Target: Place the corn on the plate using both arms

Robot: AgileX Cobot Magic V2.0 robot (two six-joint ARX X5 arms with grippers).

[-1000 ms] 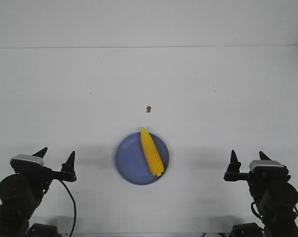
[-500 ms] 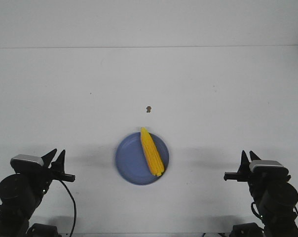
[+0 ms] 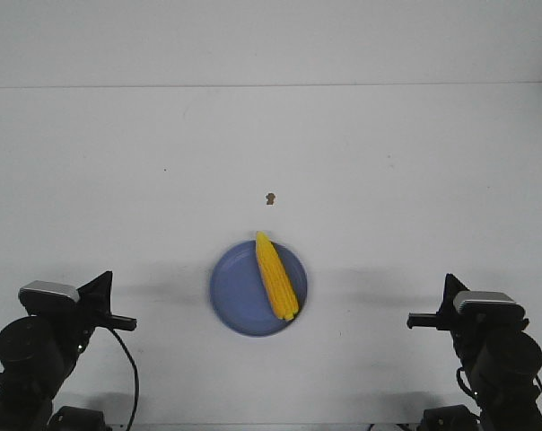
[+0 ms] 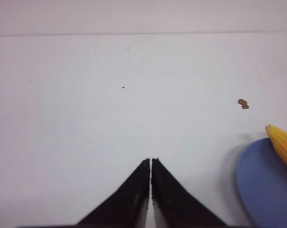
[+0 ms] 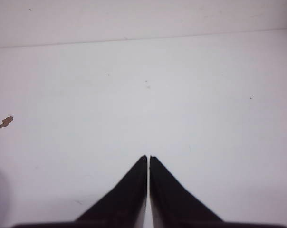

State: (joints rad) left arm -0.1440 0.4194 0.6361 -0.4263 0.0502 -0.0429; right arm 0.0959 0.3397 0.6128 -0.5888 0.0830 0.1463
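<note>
The yellow corn [image 3: 275,277] lies on the right half of the periwinkle-blue plate [image 3: 235,292], its pointed end at the far rim. The left wrist view shows the plate's edge [image 4: 262,190] and the corn's tip [image 4: 283,145]. My left gripper [image 3: 105,285] is shut and empty at the near left, well left of the plate; its black fingertips meet in the left wrist view [image 4: 150,161]. My right gripper [image 3: 449,289] is shut and empty at the near right; its fingertips meet in the right wrist view [image 5: 148,158].
A small brown speck [image 3: 269,198] lies on the white table beyond the plate; it also shows in the left wrist view [image 4: 243,103] and the right wrist view [image 5: 6,122]. The table's far edge [image 3: 271,86] meets a pale wall.
Both grippers have closed from wide open to shut. The arms, corn and plate have stayed where they were.
</note>
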